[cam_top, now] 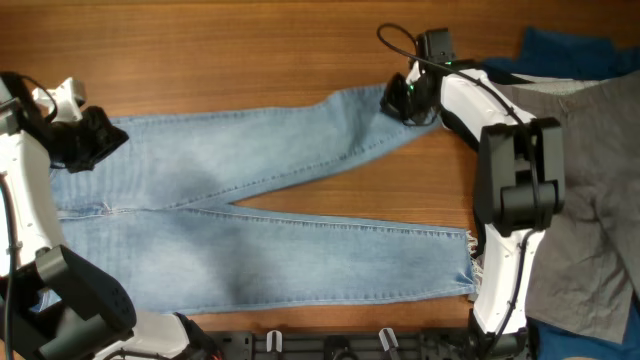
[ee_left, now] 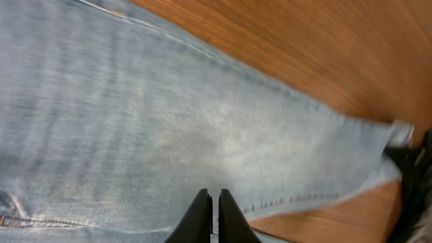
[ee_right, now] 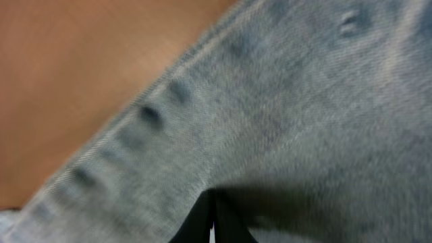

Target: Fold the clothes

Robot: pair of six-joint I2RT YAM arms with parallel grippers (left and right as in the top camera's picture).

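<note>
Overhead: jeans point(cam_top: 250, 230) lie flat on table point(cam_top: 200, 60), waist at the left, 2 legs running right and splaying into a V. Long axis is left to right across the table. My left gripper point(cam_top: 92, 140) hovers well above the upper leg near the hip. My right gripper point(cam_top: 402, 98) sits on the hem of the upper leg. So only my right gripper is at an end of the upper edge, the left holding no denim. Lower leg lies toward the robot base; its frayed hem is beside my right arm, nearer right than left.

Left wrist view: fingers pressed together, denim directly under and beyond the tips, not pinched. Right wrist view: fingers closed, denim bunching right at the tips, gripping it.

Judgement: next move takes the left gripper right to the middle of the upper leg, the right staying at its hem. Grey trousers point(cam_top: 600, 220) and dark-blue garment point(cam_top: 565, 45) wait at the right, apart from the fold.
</note>
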